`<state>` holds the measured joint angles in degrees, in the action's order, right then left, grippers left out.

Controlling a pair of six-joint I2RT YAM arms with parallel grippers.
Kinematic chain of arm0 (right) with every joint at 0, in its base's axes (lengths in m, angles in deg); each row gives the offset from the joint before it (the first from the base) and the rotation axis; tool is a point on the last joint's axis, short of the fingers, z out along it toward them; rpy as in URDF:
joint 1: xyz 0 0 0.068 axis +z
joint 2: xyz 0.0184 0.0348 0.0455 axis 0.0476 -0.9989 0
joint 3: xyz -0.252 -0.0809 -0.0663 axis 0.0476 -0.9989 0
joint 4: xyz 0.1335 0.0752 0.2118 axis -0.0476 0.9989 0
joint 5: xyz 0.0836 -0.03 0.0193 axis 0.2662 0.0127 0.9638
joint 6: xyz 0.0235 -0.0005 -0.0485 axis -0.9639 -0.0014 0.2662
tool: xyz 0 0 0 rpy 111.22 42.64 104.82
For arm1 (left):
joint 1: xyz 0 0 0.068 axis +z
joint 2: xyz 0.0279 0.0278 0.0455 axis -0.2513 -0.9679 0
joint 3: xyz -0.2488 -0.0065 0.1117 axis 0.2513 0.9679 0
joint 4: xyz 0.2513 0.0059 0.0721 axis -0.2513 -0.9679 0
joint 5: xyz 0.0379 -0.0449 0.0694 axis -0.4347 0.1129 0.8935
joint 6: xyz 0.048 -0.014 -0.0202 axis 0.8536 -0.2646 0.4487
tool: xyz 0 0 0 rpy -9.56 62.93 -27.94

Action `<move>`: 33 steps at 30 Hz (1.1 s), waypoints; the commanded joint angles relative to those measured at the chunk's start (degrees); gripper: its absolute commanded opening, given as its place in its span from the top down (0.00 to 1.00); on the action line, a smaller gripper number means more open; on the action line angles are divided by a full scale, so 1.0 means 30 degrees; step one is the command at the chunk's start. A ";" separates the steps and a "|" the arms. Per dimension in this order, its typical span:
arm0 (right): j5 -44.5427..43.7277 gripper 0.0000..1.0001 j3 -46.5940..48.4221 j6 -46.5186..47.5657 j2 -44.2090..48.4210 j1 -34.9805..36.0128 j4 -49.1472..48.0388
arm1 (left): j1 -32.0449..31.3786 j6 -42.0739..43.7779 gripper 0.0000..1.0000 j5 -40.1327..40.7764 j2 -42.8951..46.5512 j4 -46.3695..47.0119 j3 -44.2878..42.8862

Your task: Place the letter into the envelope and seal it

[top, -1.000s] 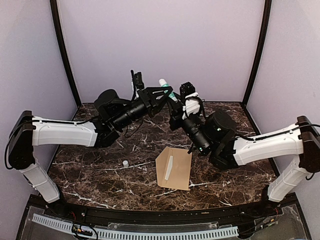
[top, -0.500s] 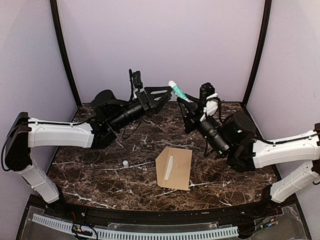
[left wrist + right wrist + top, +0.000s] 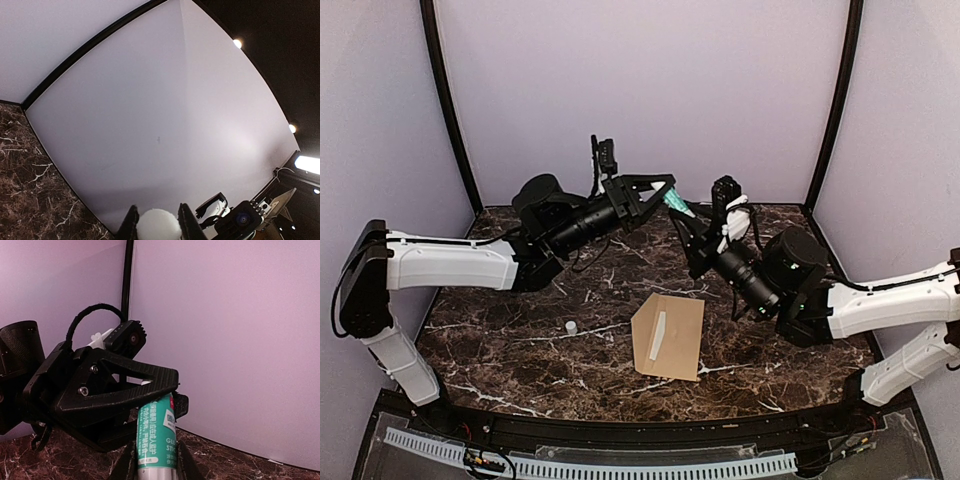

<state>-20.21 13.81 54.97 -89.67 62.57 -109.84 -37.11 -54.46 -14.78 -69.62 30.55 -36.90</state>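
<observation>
– Right pincer (image 3: pixel 156 462) is closed round the body of the green-and-white plastic glue stick (image 3: pixel 156 427), held up in the air over the far half of the dark marble table (image 3: pixel 510 350). Left pincer (image 3: pixel 158 225) meets it head-on. Its fingers press on either side of the tube's white round end, so I read both as gripping the same stick.

– And the envelope?

– Plain kraft-brown paper envelope (image 3: pixel 678 345) lies flat on the table, below the pincers and nearer the bases, well apart from both. Its long axis runs roughly near-to-far, tipped a little. My right arm (image 3: pixel 880 295) is the nearer one; its forearm passes just beside the envelope's far right corner.

– Anything in it?

– I can't see the cream bordered letter anywhere, so my guess is that it's already inside. A pale narrow strip (image 3: pixel 658 338) runs lengthwise on the envelope's face; flap edge or paper, I can't tell.

– Anything else down there?

– Small white cap (image 3: pixel 570 326) on the marble, left of the envelope and apart from it. As I judge it, the stick must come down and toward me to reach that strip.
</observation>
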 commanded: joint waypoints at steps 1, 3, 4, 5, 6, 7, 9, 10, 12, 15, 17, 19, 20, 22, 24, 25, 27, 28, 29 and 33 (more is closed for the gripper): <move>0.0183 1.00 -0.0227 -0.0072 0.0288 -0.0010 -0.0699 | -0.0095 0.0011 0.92 -0.0389 0.0154 0.0165 -0.0558; 0.0245 0.99 -0.0383 0.0028 0.0345 -0.0002 -0.0958 | -0.0095 -0.0221 0.95 -0.0406 0.0109 0.0189 -0.0532; 0.0298 0.86 -0.0485 0.0108 0.0372 -0.0013 -0.1120 | -0.0087 -0.0323 0.95 -0.0418 0.0112 0.0214 -0.0514; 0.0440 0.71 -0.0619 0.0239 0.0383 -0.0026 -0.1386 | -0.0077 -0.0532 0.95 -0.0507 0.0114 0.0328 -0.0507; 0.0575 0.58 -0.0716 0.0387 0.0388 -0.0024 -0.1639 | -0.0090 -0.0669 0.96 -0.0556 0.0100 0.0386 -0.0464; 0.0713 0.50 -0.0757 0.0560 0.0312 -0.0009 -0.1853 | -0.0107 -0.0874 0.96 -0.0622 0.0119 0.0517 -0.0438; 0.0753 0.45 -0.0667 0.1009 0.0034 0.0002 -0.2221 | -0.0159 -0.1243 0.96 -0.0721 0.0141 0.0647 -0.0414; 0.0691 0.45 -0.0587 0.1234 -0.0124 -0.0013 -0.2424 | -0.0191 -0.1347 0.96 -0.0766 0.0143 0.0692 -0.0412; 0.0586 0.45 -0.0411 0.1722 -0.0491 -0.0019 -0.2716 | -0.0268 -0.1434 0.96 -0.0856 0.0181 0.0775 -0.0455; 0.0363 0.48 -0.0233 0.2230 -0.0760 -0.0015 -0.3243 | -0.0373 -0.1270 0.96 -0.0745 0.0339 0.0343 -0.0447; 0.0282 0.51 -0.0016 0.2444 -0.0947 0.0001 -0.3322 | -0.0379 -0.1300 0.96 -0.0722 0.0396 0.0303 -0.0357; 0.0161 0.54 0.0256 0.2568 -0.1176 -0.0006 -0.3295 | -0.0401 -0.1381 0.96 -0.0781 0.0392 0.0397 -0.0305; 0.0123 0.56 0.0337 0.2623 -0.1279 -0.0003 -0.3382 | -0.0420 -0.1367 0.96 -0.0825 0.0397 0.0447 -0.0300; 0.0062 0.59 0.0370 0.2652 -0.1382 -0.0015 -0.3619 | -0.0472 -0.1268 0.96 -0.0776 0.0425 0.0386 -0.0298; 0.0059 0.62 0.0308 0.2652 -0.1380 -0.0008 -0.3868 | -0.0523 -0.1201 0.96 -0.0696 0.0439 0.0312 -0.0280; 0.0033 0.62 0.0279 0.2656 -0.1363 -0.0007 -0.3992 | -0.0531 -0.1194 0.96 -0.0680 0.0438 0.0305 -0.0268; 0.0058 0.64 0.0235 0.2614 -0.1332 0.0003 -0.4159 | -0.0556 -0.1162 0.96 -0.0655 0.0419 0.0284 -0.0265; 0.0059 0.65 0.0233 0.2596 -0.1298 -0.0016 -0.4216 | -0.0560 -0.1181 0.96 -0.0640 0.0403 0.0272 -0.0265; 0.0059 0.66 0.0192 0.2568 -0.1250 -0.0008 -0.4270 | -0.0548 -0.1184 0.96 -0.0637 0.0391 0.0270 -0.0279; 0.0146 0.69 0.0073 0.2426 -0.1108 0.0001 -0.4408 | -0.0540 -0.1134 0.96 -0.0570 0.0389 0.0211 -0.0265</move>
<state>-19.41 13.33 62.33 -93.74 62.57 -119.52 -38.46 -58.24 -16.22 -69.69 30.09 -36.90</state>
